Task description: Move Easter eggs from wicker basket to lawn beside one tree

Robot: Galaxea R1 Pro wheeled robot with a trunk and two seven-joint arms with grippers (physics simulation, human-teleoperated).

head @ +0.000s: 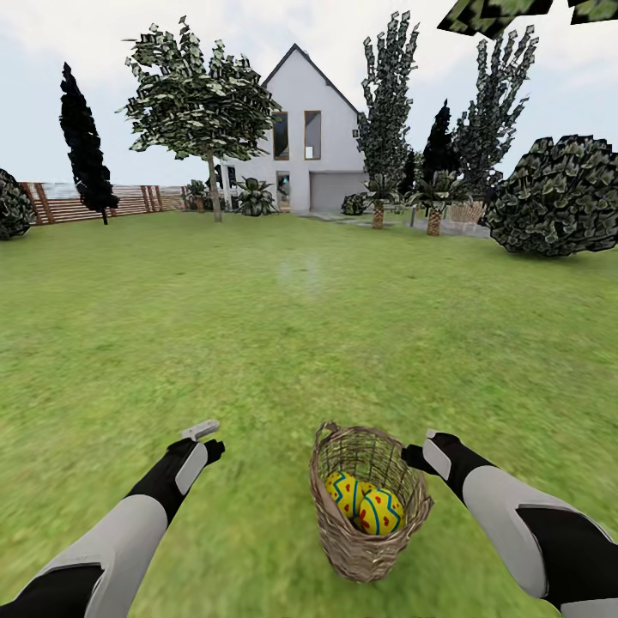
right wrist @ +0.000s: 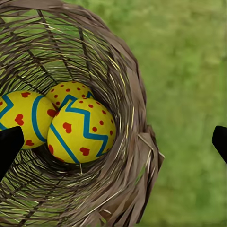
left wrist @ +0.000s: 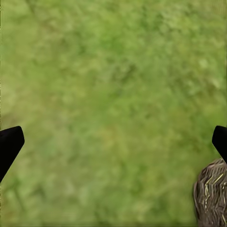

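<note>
Head view: right gripper (head: 412, 455), fingers apart, just beside the wicker basket (head: 330, 524) rim; left gripper (head: 206, 438), fingers apart, over bare lawn (head: 283, 343). Three Easter eggs (right wrist: 80, 130) lie inside the basket, touching. Beyond: thin-trunked tree (head: 202, 112), bush (head: 558, 197), fence (head: 129, 202), white house (head: 313, 146).

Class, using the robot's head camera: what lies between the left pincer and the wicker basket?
Only bare lawn lies between the left pincer and the wicker basket in the head view.
</note>
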